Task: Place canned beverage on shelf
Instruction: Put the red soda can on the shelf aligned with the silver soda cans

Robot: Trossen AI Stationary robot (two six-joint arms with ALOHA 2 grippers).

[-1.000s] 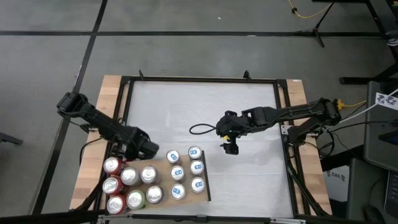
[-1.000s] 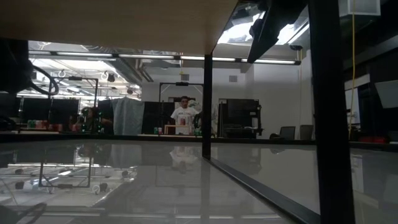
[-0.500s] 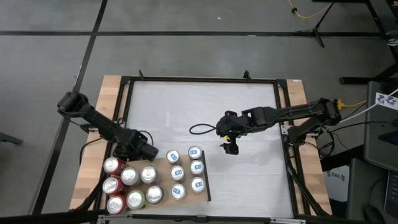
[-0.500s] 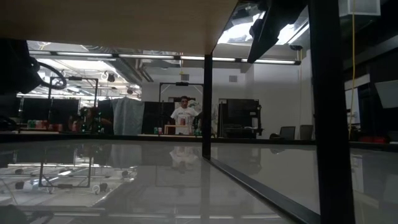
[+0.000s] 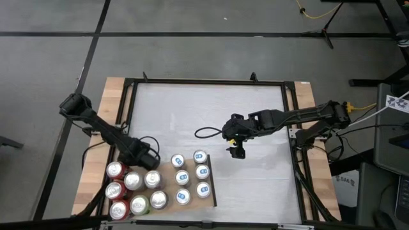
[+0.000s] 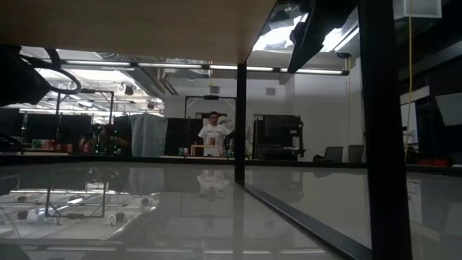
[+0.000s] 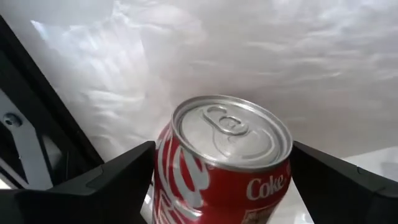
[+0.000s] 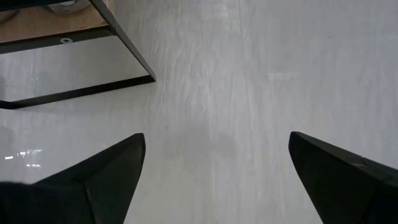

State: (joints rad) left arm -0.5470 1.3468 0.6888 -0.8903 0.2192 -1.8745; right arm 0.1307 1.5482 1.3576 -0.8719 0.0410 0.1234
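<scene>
A: Where is the left tool (image 5: 148, 153), and what is it doing?

B: It sits near the left side of the white surface (image 5: 255, 185), just past the far edge of the shelf (image 5: 167, 186). Its 2 dark fingers (image 7: 118, 180) press against opposite sides of a red Coke can (image 7: 230, 168), pinching it. The can stands roughly upright, silver top and pull tab facing the wrist camera, with the white surface behind it.

A: And the shelf?

B: It is a light-brown wood-grain panel in the near left part of the surface, with a thin dark strip (image 5: 211, 186) along its right edge. 13 cans (image 5: 182, 177) stand on it: red, silver and green tops to the left, and 6 with blue marks in 2 rows to the right.

A: What about the right tool (image 5: 237, 152)?

B: It hangs over the middle of the surface, well apart from the shelf, its fingers (image 8: 93, 180) spread wide with only bare surface between them.
</scene>
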